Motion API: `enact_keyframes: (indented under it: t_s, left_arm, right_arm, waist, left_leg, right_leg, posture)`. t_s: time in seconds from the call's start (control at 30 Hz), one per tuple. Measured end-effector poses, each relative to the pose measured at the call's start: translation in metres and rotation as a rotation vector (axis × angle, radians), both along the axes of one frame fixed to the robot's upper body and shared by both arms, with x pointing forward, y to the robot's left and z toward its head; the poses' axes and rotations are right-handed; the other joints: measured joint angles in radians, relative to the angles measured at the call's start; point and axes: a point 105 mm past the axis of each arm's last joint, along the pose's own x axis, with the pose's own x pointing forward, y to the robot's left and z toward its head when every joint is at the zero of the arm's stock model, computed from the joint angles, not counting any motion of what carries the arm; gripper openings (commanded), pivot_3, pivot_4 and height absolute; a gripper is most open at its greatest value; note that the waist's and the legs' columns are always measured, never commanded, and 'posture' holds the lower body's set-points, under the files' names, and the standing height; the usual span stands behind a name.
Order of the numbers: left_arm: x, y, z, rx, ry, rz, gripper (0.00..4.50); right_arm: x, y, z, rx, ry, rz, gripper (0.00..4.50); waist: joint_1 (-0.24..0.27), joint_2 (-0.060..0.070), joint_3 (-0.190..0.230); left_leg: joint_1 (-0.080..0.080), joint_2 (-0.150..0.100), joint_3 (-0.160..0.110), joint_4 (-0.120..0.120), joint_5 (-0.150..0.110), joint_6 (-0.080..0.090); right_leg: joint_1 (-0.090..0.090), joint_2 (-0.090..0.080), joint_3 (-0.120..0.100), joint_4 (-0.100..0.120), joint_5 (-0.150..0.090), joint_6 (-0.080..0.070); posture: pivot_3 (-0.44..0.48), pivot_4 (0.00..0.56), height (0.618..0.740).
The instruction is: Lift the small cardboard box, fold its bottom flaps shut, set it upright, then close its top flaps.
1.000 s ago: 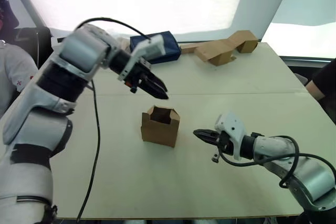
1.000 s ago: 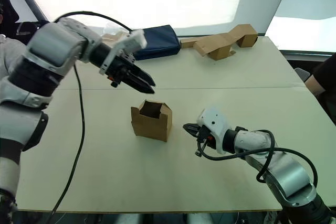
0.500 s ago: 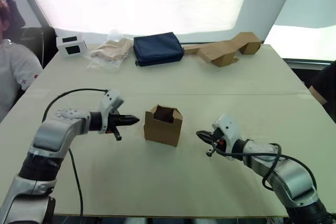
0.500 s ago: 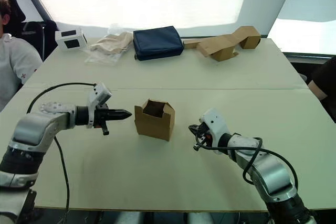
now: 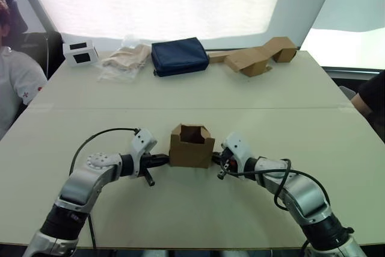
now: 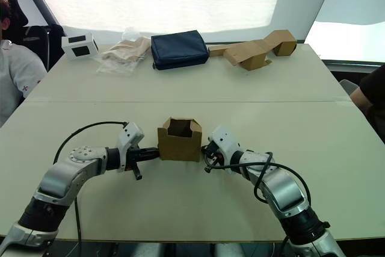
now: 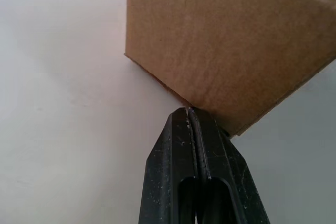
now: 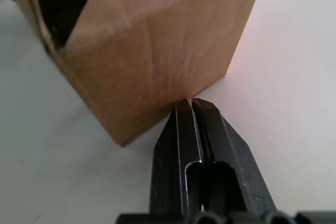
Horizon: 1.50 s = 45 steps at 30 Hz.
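The fingers of both grippers were pressed together into blunt closed tips, pinching nothing, and each tip was set against the foot of the small cardboard box (image 5: 192, 146) from opposite sides. The left gripper (image 7: 189, 112) was laid low along the table (image 5: 283, 97), its tip touching the box's lower edge at a corner; the right gripper (image 8: 190, 103) met the bottom of the opposite wall in the same way. This placement was judged to serve the lift: with the tips closed and kept at table level, the box could be squeezed between them or levered up by its base. The box sat upright at the centre of the head views, slightly below the middle of the frame, with the top flaps (image 6: 179, 123) standing open around a dark interior. The bottom flaps were hidden beneath it, so their state could not be told. Along the upper edge of the frame, side by side, a dark blue pouch (image 5: 178, 56) and bent cardboard pieces (image 5: 260, 57) were left.
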Motion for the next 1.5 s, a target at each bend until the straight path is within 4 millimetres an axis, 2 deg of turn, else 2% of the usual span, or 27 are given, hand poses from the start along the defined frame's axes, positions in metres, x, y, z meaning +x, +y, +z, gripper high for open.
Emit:
enact_keyframes:
  t_s: [0.2, 0.7, 0.8, 0.87, 0.97, 1.0, 1.1, 1.2, 1.37, 1.5]
  left_arm:
    - [-0.011, -0.003, -0.005, 0.014, 0.011, -0.051, 0.02]
    - [-0.013, 0.004, -0.011, 0.022, -0.022, -0.052, 0.02]
    - [-0.018, 0.017, -0.009, 0.036, 0.001, -0.061, 0.02]
    - [-0.021, 0.034, -0.006, 0.032, 0.043, -0.05, 0.02]
    - [-0.01, 0.053, 0.01, 0.003, 0.038, -0.001, 0.02]
    - [0.0, 0.054, 0.022, -0.027, 0.022, 0.01, 0.02]
    - [0.019, 0.042, 0.067, -0.073, -0.09, -0.053, 0.02]
    - [0.022, 0.022, 0.089, -0.091, -0.142, -0.164, 0.02]
    - [0.02, -0.001, 0.073, -0.086, -0.101, -0.263, 0.02]
    - [0.021, -0.009, 0.076, -0.088, -0.101, -0.3, 0.02]
  right_arm:
    - [-0.012, -0.005, -0.003, -0.013, 0.014, 0.026, 0.0]
    - [-0.029, -0.009, -0.007, -0.059, 0.026, 0.088, 0.0]
    - [-0.028, -0.018, -0.006, -0.105, -0.018, 0.105, 0.0]
    - [-0.02, -0.034, -0.001, -0.094, -0.046, 0.061, 0.0]
    - [-0.012, -0.057, 0.018, -0.081, -0.098, 0.025, 0.0]
    - [-0.011, -0.061, 0.029, -0.055, -0.107, 0.045, 0.0]
    - [-0.013, -0.057, 0.065, -0.006, -0.138, 0.152, 0.0]
    - [-0.017, -0.039, 0.086, 0.039, -0.145, 0.254, 0.0]
    - [-0.02, -0.015, 0.087, 0.106, -0.112, 0.316, 0.0]
    - [-0.017, -0.003, 0.084, 0.101, -0.117, 0.329, 0.0]
  waist:
    - [0.0, 0.0, -0.001]
    - [-0.003, 0.0, -0.008]
    - [-0.005, 0.0, -0.008]
    - [-0.004, 0.0, -0.008]
    - [0.003, -0.001, -0.008]
    - [0.007, -0.001, -0.007]
    - [0.006, -0.002, -0.007]
    - [-0.005, -0.002, -0.007]
    - [-0.004, -0.002, -0.007]
    - [0.0, -0.002, -0.007]
  left_leg:
    - [0.0, 0.0, 0.0, 0.0, 0.0, 0.0]
    - [0.002, 0.0, 0.0, 0.0, -0.001, 0.001]
    - [0.002, 0.001, 0.0, -0.001, -0.001, 0.001]
    - [0.002, 0.001, 0.0, -0.001, -0.001, 0.001]
    - [0.002, 0.001, 0.0, 0.0, -0.001, 0.001]
    - [0.002, 0.0, -0.001, 0.0, -0.001, 0.001]
    - [0.001, 0.0, 0.0, 0.001, -0.001, 0.002]
    - [0.001, 0.001, 0.0, 0.001, -0.002, 0.004]
    - [0.002, 0.001, 0.0, 0.001, -0.002, 0.004]
    - [0.0, 0.001, 0.0, 0.001, -0.002, 0.004]
  right_leg:
    - [0.0, 0.0, 0.0, 0.0, 0.0, 0.0]
    - [0.002, 0.001, 0.0, 0.0, 0.0, 0.0]
    - [0.002, 0.001, 0.0, 0.0, 0.0, 0.0]
    - [0.002, 0.002, 0.0, 0.0, 0.0, 0.0]
    - [0.003, 0.002, -0.001, -0.001, 0.0, 0.0]
    - [0.003, 0.001, -0.001, -0.001, 0.0, 0.0]
    - [0.003, 0.001, -0.001, -0.002, 0.0, 0.0]
    - [0.003, 0.002, 0.0, -0.002, 0.0, 0.0]
    - [0.002, 0.004, 0.0, -0.001, 0.0, 0.0]
    - [0.002, 0.003, 0.0, -0.001, 0.0, 0.0]
  posture:
    - [0.0, 0.15, 0.74]
    - [0.0, 0.15, 0.74]
    - [0.0, 0.15, 0.74]
    - [0.0, 0.15, 0.74]
    - [0.0, 0.15, 0.74]
    - [0.0, 0.15, 0.74]
    - [0.0, 0.15, 0.74]
    - [0.0, 0.15, 0.74]
    - [0.0, 0.15, 0.74]
    - [0.0, 0.15, 0.74]
